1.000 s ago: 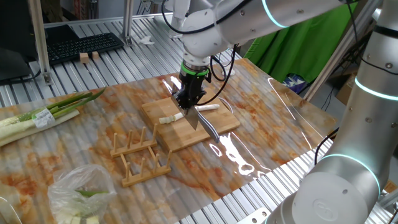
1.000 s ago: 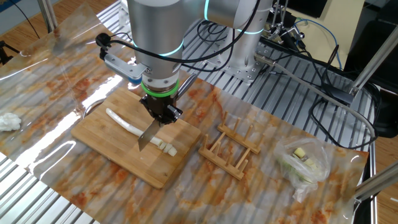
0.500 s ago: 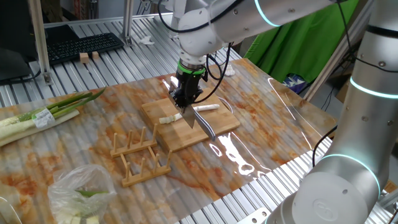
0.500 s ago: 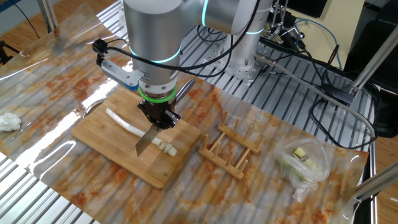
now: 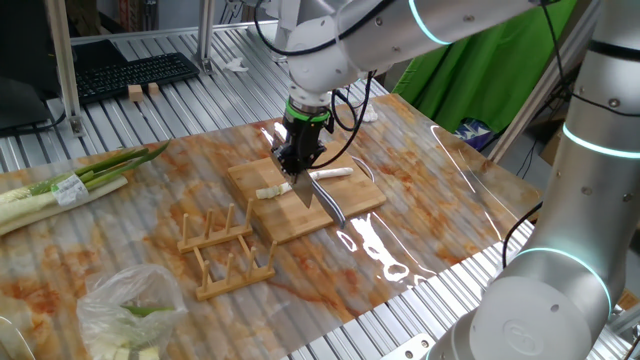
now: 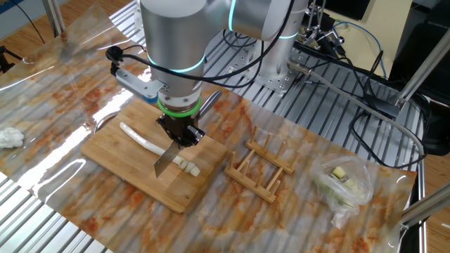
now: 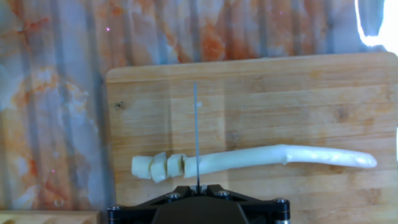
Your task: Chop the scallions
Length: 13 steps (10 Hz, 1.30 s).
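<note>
One fixed view: the tool (image 5: 299, 160) grips the knife (image 5: 305, 187) over the cutting board (image 5: 345, 205). The other fixed view: blade tip down beside the scallions (image 6: 143, 141) on the board. Hand view: the blade edge sits between three cut stubs (image 7: 157, 167) and the long stalk.

Robotics lab, slatted aluminium bench (image 5: 150, 110), green backdrop cloth (image 5: 470, 70), keyboard (image 5: 130, 75) at the rear, loose cables (image 6: 351, 63), robot base (image 6: 278, 70) bolted to bench.

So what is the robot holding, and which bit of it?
A knife, held by the top of its blade. The jaws of the gripper are shut on that part, and the blade points down at the scallions.
</note>
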Available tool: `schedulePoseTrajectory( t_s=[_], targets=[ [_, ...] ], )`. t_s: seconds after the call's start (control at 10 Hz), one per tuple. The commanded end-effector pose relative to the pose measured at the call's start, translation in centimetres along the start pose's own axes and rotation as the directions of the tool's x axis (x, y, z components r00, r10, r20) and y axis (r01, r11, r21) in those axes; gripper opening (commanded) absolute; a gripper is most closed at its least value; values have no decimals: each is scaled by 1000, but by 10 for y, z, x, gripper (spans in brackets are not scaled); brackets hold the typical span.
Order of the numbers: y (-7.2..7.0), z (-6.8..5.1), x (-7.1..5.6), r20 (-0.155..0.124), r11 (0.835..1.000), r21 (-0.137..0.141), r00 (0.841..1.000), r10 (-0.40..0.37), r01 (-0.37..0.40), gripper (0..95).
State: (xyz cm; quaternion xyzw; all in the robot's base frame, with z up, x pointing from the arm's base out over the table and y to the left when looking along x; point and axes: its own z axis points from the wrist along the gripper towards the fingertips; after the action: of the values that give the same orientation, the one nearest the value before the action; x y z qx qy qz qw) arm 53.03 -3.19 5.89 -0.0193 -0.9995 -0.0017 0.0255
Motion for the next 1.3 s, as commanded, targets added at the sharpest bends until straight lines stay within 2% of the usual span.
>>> schedulePoseTrajectory(
  t_s=[0.1, 0.3, 0.6, 0.8, 0.9, 1.3],
  targets=[
    [2, 12, -3, 9, 1000, 0, 1000, -2, 2, 0],
    [5, 28, -6, 29, 1000, 7, 1000, -7, 7, 0],
    [6, 35, -5, 43, 1000, 7, 999, -1, 0, 0],
    [5, 27, -5, 31, 1000, 1, 1000, 3, -3, 0],
    [5, 23, -4, 19, 1000, -13, 1000, 10, -10, 0],
    [1, 6, 1, -1, 1000, -9, 1000, 13, -13, 0]
  ],
)
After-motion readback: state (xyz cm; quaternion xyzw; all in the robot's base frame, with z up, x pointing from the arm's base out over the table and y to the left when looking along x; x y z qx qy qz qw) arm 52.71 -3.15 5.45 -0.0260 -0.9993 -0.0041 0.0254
